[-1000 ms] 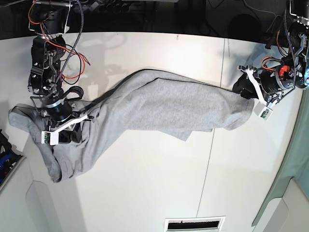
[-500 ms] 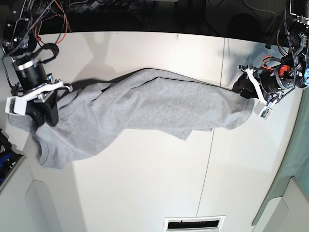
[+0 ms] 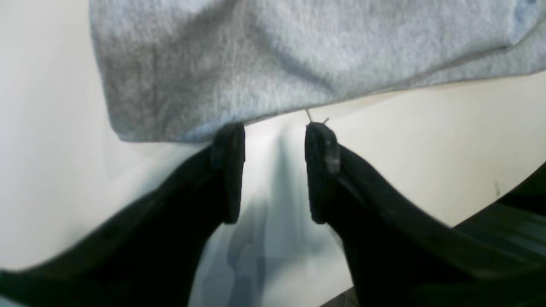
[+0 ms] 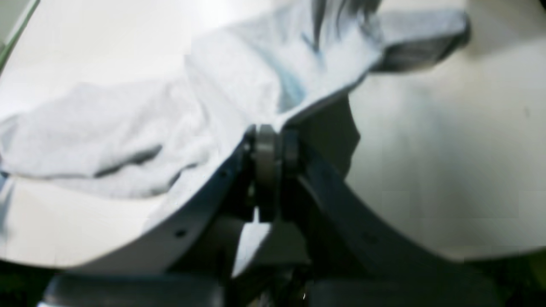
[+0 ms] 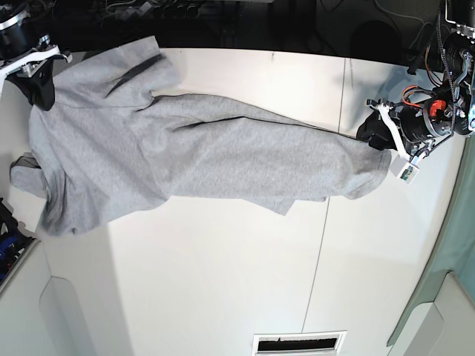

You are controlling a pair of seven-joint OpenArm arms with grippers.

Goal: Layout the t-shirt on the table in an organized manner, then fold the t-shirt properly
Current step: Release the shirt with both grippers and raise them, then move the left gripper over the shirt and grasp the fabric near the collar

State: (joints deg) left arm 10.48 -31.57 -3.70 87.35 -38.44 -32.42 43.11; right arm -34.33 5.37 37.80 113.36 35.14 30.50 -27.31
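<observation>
T-shirt [image 5: 200, 152]: now stretched along the bench's [image 5: 223, 282] far edge, its end drawn into the far corner.
Right pincer [image 4: 266, 140]: pinching cloth, apparently a shoulder.
Left pincer [image 3: 273, 170]: spread, at the hem, holding nothing.
Meaning: layout progressing, folding not begun.

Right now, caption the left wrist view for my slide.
Open left gripper poised at the grey t-shirt hem on the white table.

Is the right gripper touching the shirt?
Touching. The right wrist view shows the right gripper with its jaws pinched shut on an edge of the shirt, which hangs from them.
</observation>
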